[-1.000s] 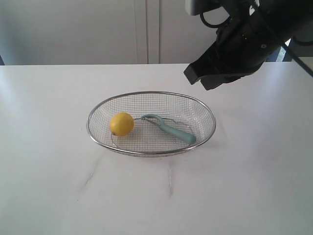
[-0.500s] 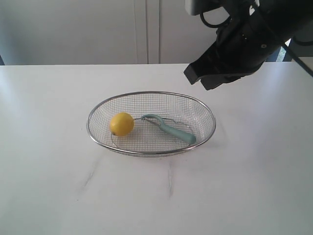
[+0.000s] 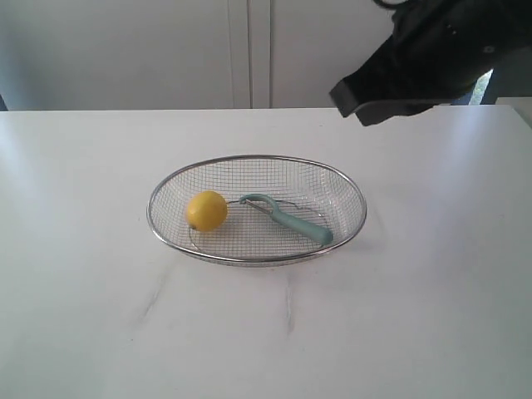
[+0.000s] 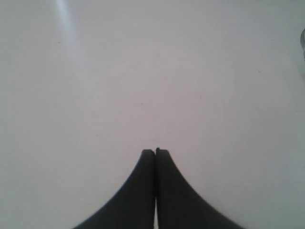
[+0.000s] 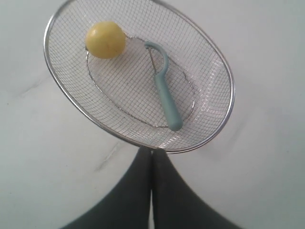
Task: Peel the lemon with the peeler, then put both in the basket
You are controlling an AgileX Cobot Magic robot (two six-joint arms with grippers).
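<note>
The basket (image 3: 258, 157), a shallow oval of silver wire mesh, stands on the white desk (image 3: 83, 316) and holds both task things. The lemon (image 3: 207, 211) rests on the mesh floor in the basket's left part as the exterior view shows it, near the rim. The peeler (image 3: 291, 220) lies flat on the mesh in the basket's middle and right part. Its curved teal head is turned toward the lemon, with a small gap between them, and its handle runs toward the basket's near right wall.

The right hand (image 5: 151, 151) is pressed together and holds nothing. It hangs above the desk just outside the basket's rim, and its dark arm (image 3: 432, 58) sits high beyond the basket's far right side. The left hand (image 4: 156, 151) is also pressed together and empty, over bare desk.

The desk shows faint grey streaks in front of the basket. Behind the basket, past the desk's far edge, stand pale panels (image 3: 249, 50) with vertical seams.
</note>
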